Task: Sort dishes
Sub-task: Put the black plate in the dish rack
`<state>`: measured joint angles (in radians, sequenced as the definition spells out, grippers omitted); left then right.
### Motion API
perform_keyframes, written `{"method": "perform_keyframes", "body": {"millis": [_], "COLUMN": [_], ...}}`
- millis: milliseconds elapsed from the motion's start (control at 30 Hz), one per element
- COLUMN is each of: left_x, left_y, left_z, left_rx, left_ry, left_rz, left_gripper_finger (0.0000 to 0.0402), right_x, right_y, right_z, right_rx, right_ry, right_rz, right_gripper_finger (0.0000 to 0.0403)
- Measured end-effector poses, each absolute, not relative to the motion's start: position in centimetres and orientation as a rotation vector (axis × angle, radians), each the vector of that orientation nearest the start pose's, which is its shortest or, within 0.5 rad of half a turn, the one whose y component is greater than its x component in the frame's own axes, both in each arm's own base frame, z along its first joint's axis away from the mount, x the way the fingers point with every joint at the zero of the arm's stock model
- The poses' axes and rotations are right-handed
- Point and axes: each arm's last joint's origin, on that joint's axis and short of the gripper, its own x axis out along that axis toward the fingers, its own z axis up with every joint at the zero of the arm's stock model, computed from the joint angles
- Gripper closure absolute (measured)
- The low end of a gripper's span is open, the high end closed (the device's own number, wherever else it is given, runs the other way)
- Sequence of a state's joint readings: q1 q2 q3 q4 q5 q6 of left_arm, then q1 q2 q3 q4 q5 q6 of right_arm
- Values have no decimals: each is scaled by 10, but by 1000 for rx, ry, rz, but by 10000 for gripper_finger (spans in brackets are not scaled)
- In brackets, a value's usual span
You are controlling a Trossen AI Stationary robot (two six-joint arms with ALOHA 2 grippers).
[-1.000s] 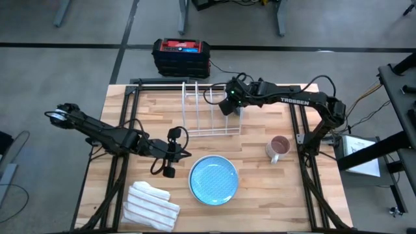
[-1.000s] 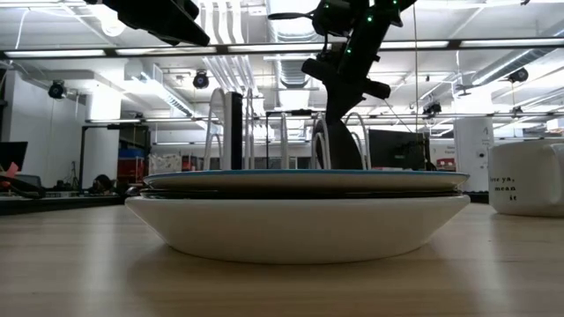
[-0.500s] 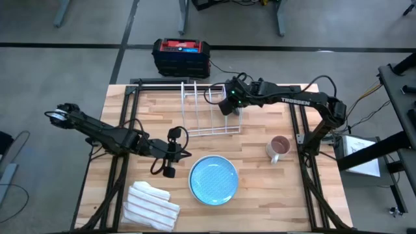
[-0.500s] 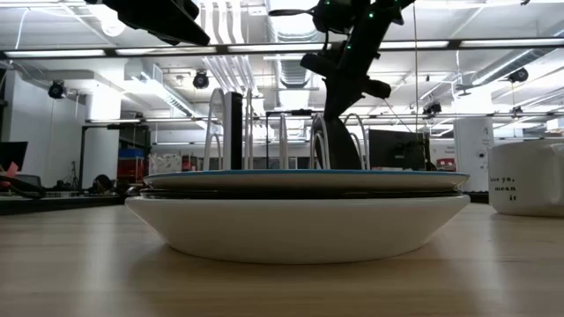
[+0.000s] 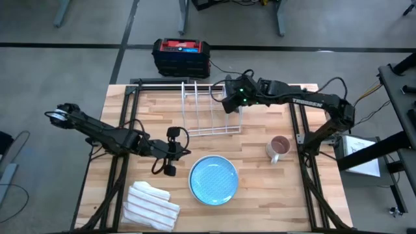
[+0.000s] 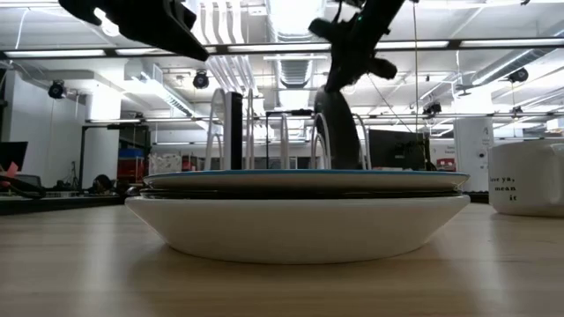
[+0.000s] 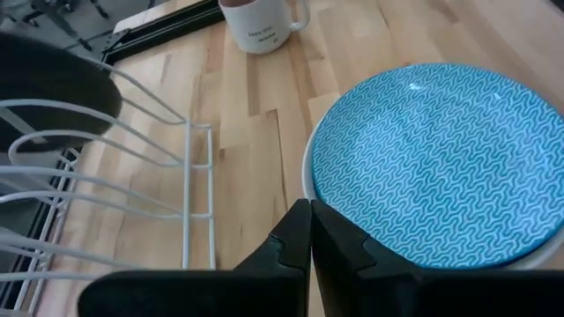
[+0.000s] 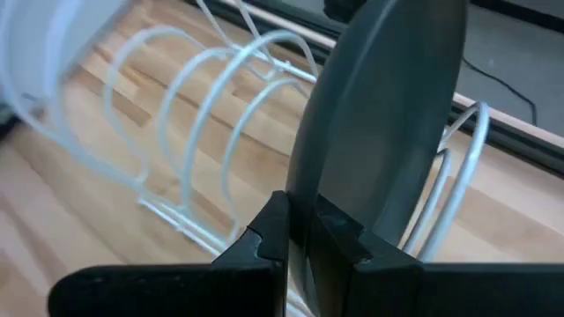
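**Right arm holding a dark dish on edge at the wire rack**

White lettering reading "TROSSEN" is showing along the right arm's forearm in the overhead view. The white mug [image 6: 527,178] is carrying small dark print on its side, too small to read in full.

The right gripper [image 8: 304,231] is reaching over the right end of the white wire rack [image 5: 208,110], at the table's far side. Its two fingers are clamped tight on the rim of the dark blue-grey dish [image 8: 379,123], which is standing on edge, upright, among the rack's wire loops. From table height the dish's thin edge is facing the camera, and it is rising as a narrow dark arch behind the stack.

The light blue dish [image 5: 213,179], patterned with fine wavy lines, is lying flat, face up, at the table's near middle. It is topping a stack whose lowest piece is the white dish [image 6: 300,225].

The left gripper [image 7: 310,242] is hovering just beside that stack's left side, fingers pressed together and holding nothing. A folded striped cloth [image 5: 151,205] is lying near the front left corner.
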<state>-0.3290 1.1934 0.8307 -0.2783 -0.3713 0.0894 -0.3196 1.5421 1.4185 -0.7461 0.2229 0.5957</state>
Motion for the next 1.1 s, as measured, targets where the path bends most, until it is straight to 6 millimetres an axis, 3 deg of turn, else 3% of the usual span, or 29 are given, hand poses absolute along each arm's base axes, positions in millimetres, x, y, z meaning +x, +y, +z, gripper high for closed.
{"method": "perform_keyframes", "body": {"millis": [133, 367, 567, 1100], "left_x": [238, 239, 238, 238], "left_y": [-68, -62, -58, -54], "left_z": [258, 253, 247, 244], "left_rx": [322, 315, 313, 318], "left_ry": [614, 627, 640, 646], "left_rz": [50, 81, 96, 167], "left_gripper_finger": [401, 401, 401, 401], "right_x": [297, 291, 298, 298], "right_y": [-101, -87, -77, -76], "right_z": [337, 340, 328, 296], "right_rx": [611, 656, 672, 698], "right_ry": [652, 598, 564, 550], "right_rz": [-748, -737, -703, -755], "right_gripper_finger": [385, 385, 386, 385]}}
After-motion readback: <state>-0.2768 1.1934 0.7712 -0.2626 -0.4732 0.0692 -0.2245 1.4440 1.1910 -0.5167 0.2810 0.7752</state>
